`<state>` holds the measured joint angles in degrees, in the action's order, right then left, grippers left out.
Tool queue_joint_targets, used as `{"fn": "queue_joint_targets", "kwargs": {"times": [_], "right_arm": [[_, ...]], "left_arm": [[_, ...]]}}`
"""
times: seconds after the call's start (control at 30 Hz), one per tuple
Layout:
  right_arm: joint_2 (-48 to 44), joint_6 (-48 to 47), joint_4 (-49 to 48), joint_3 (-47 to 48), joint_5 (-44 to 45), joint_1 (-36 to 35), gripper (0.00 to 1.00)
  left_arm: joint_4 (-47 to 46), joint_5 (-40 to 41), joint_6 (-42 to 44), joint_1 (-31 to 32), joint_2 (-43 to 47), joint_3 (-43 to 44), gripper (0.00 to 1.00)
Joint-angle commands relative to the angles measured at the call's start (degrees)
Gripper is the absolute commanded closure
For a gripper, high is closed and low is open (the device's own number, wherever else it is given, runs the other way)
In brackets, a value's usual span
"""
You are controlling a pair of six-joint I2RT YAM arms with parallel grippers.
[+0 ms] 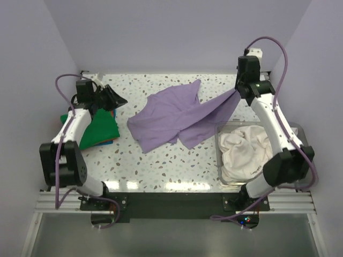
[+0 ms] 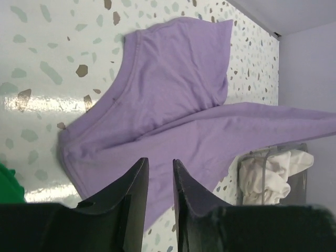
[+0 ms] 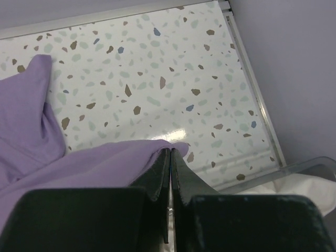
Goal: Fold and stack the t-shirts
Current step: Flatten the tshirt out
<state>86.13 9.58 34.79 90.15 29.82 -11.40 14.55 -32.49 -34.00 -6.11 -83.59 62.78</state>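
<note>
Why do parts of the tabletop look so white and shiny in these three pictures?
Top view: white streaks of glare lie on the table near its front edge. Left wrist view: a glossy patch beside the lavender t-shirt; the left pincer shows only as a dark shape. Right wrist view: one small glare spot just beyond the right pincer.

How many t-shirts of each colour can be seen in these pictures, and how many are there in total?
Lavender t-shirt: 1
Green t-shirt: 1
Cream white t-shirt, inside the clear bin: 1
Total: 3
Thin blue and orange edges show beside the green one; I cannot tell whether they are further shirts.
</note>
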Motion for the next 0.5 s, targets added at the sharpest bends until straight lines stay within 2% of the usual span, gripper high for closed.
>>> {"fn": "queue_joint_targets", "kwargs": {"times": [0.0, 0.07, 0.2, 0.23, 0.33, 0.47], "right_arm": [[8.6, -1.06, -2.88, 3.54, -0.99, 0.59, 1.0], [11.51, -0.18, -2.18, 6.43, -2.39, 0.59, 1.0], [14.07, 1.66, -1.47, 7.41, -4.94, 0.5, 1.0], [13.89, 2.01, -1.65, 6.71, -5.3, 0.59, 1.0], [13.28, 2.02, -1.56, 5.48, -5.65, 0.59, 1.0], [11.96, 1.93, -1.56, 4.34, -6.62, 0.59, 1.0]], "left_arm": [[-8.57, -4.69, -2.66, 0.04, -10.17, 3.74, 0.71], [-7.87, -2.77, -0.29, 2.49, -11.33, 6.82, 0.67], [2.84, 6.45, 8.32, 9.79, -10.28, 7.62, 0.54], [4.07, 7.17, 8.86, 11.19, -9.84, 5.7, 0.49], [6.98, 9.11, 9.13, 14.37, -8.43, -0.61, 0.42], [6.9, 13.94, 9.47, 16.21, -7.72, -6.79, 0.37]]}}
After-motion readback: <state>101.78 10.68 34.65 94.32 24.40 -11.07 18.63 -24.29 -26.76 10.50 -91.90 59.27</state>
